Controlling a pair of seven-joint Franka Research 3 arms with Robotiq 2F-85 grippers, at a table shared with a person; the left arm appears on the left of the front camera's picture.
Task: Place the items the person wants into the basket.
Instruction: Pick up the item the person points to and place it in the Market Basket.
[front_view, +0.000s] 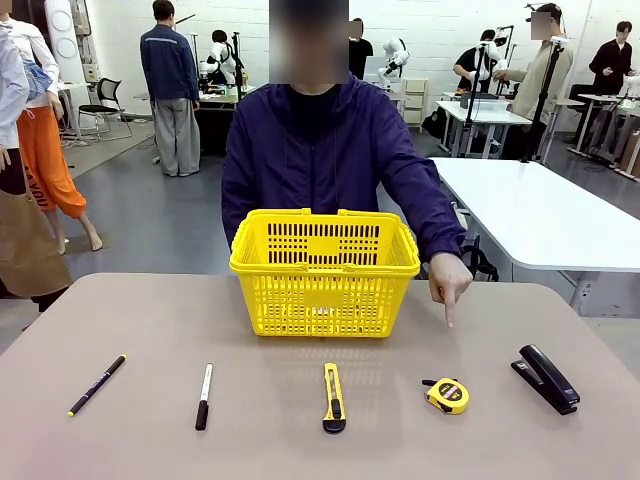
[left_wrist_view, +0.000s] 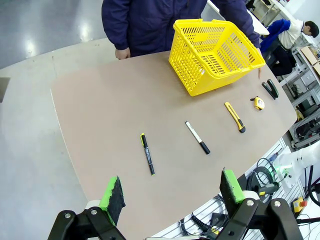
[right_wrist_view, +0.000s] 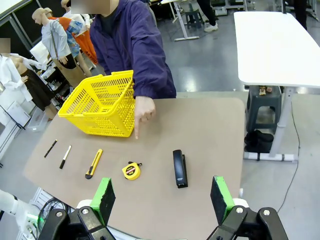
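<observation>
The person's hand points down at the tape measure, which lies between knife and stapler, near the basket; left gripper and right gripper gape wide, empty.

no readable text or numbers in any view except YOU on the orange trousers, tape measure face marking too small to make out, pen and marker barrel print too blurred to read

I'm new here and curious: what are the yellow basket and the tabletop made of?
The basket looks like moulded plastic, glossy: uniform yellow, slotted lattice walls. The table looks like matte brownish laminate or board: smooth, no grain; which, I cannot tell.
</observation>
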